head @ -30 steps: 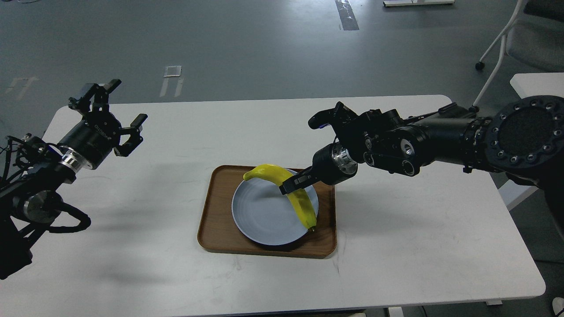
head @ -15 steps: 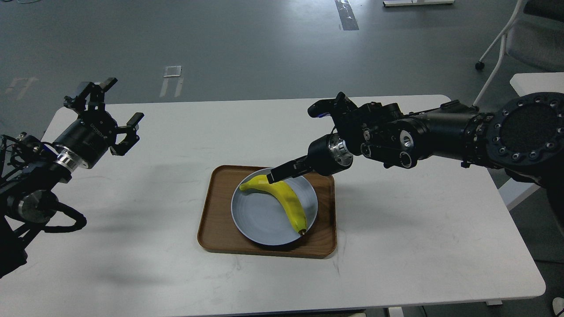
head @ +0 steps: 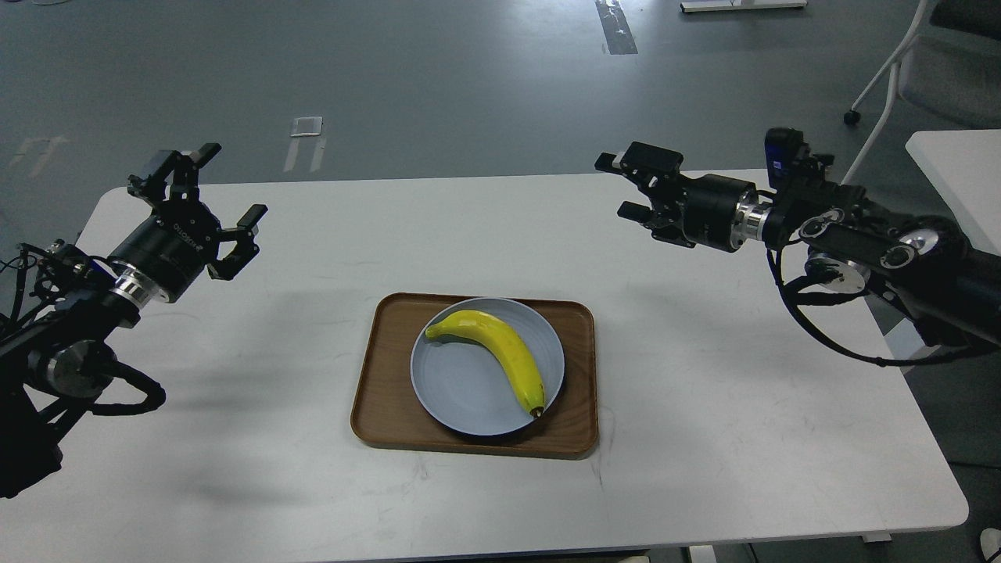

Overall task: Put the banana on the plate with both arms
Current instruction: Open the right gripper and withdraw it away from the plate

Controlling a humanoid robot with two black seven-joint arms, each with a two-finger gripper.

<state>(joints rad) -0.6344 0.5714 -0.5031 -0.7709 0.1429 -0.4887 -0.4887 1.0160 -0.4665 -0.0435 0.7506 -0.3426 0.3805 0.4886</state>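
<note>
Resting on the plate, the banana lies well apart from both spread-fingered pincers.

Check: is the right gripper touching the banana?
Apart. The head view shows the right gripper open, with bare table between it and the banana.

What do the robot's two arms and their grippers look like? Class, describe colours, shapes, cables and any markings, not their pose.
Both arms are black, built from round, cylindrical segments. The left gripper has two black fingers on a drum-shaped body with small white lettering, behind it a silver wrist ring and looping black cables. The right gripper matches it: black fingers, a silver ring, a black cable loop hanging below, and a small blue-lit module on top.
</note>
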